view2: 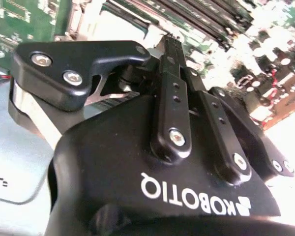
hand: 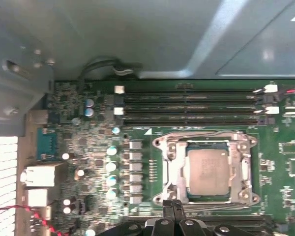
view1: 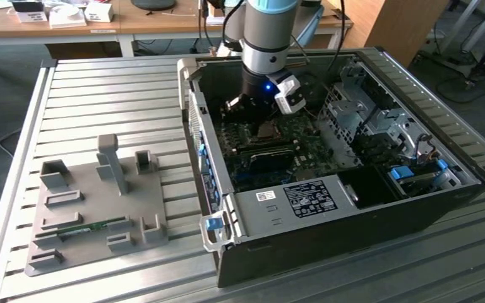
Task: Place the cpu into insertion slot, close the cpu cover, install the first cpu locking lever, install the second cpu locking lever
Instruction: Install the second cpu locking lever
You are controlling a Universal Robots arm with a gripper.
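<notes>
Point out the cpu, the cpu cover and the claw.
cpu [hand: 207, 173], first wrist view, middle of its grey metal top.
cpu cover [hand: 174, 169], first wrist view, one side bar of the frame.
claw [hand: 174, 210], first wrist view, fingertips pressed together.

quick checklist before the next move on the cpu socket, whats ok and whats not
1. cpu seated in the insertion slot: ok, grey top lies flat and square inside it.
2. cpu cover closed: ok, the metal frame lies down around the chip.
3. Both locking levers latched: cannot tell.
4. gripper state: ok, fingers together, holding nothing, at the socket's edge in the first wrist view.
5. Socket area free of loose objects: ok in the first wrist view.
6. Arm inside the computer case: ok, it enters from above in the exterior view, clear of the case walls.
</notes>
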